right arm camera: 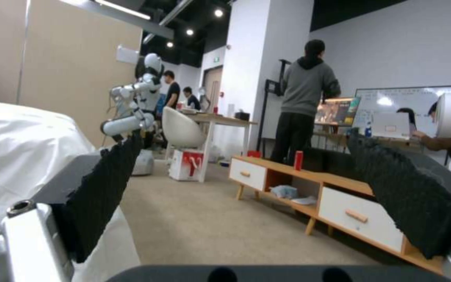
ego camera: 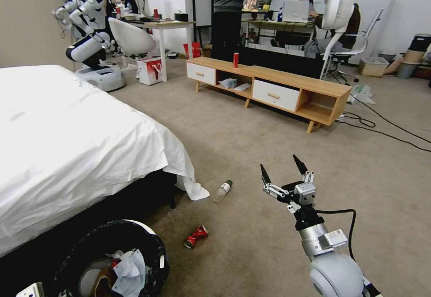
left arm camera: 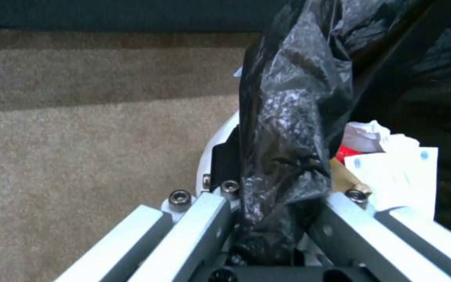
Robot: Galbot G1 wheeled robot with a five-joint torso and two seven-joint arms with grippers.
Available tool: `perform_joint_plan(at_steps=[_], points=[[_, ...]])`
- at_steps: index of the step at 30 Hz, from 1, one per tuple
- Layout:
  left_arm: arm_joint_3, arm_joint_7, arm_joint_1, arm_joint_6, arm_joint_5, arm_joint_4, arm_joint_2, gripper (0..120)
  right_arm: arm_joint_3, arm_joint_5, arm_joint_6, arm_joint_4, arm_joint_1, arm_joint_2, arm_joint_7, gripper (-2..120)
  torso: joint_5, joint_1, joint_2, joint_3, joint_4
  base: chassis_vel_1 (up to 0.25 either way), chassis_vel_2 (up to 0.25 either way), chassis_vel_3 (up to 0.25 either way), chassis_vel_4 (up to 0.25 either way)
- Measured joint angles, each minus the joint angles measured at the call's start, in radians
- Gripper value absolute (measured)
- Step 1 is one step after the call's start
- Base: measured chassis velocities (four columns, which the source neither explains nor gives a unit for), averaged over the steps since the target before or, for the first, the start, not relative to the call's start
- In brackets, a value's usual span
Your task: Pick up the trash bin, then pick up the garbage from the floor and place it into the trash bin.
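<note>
The trash bin point(ego camera: 155, 247), lined with a crinkled black bag, hangs low at the near left beside the bed, with white tissues point(ego camera: 130, 270) and other scraps inside. In the left wrist view my left gripper point(left arm camera: 291, 192) is shut on the bin's bagged rim point(left arm camera: 288, 129). On the carpet lie pieces of garbage: a crushed red can point(ego camera: 196, 236) and a clear bottle with a green cap point(ego camera: 222, 191). My right gripper point(ego camera: 283, 171) is held in the air to the right of the bottle, open and empty, and its black pads point(right arm camera: 105, 188) stand wide apart.
A bed under a white sheet point(ego camera: 67, 144) takes up the left side. A low wooden cabinet point(ego camera: 269, 86) with an upright red can point(ego camera: 235, 59) stands ahead. Cables point(ego camera: 386, 126) cross the floor at the right. Another robot point(ego camera: 90, 41), a white chair point(ego camera: 130, 36) and desks stand behind.
</note>
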Motion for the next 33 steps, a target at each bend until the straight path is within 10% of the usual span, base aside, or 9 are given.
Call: perform_joint_plan(at_steps=[33], points=[[-0.002,0.0,0.002,-0.001,-0.003,-0.003,0.003,0,0.0,-0.001,0.001,0.001,0.003,-0.001,-0.001,100,0.0,0.0,0.0,0.0,0.0,0.0,0.0,0.0,0.0]])
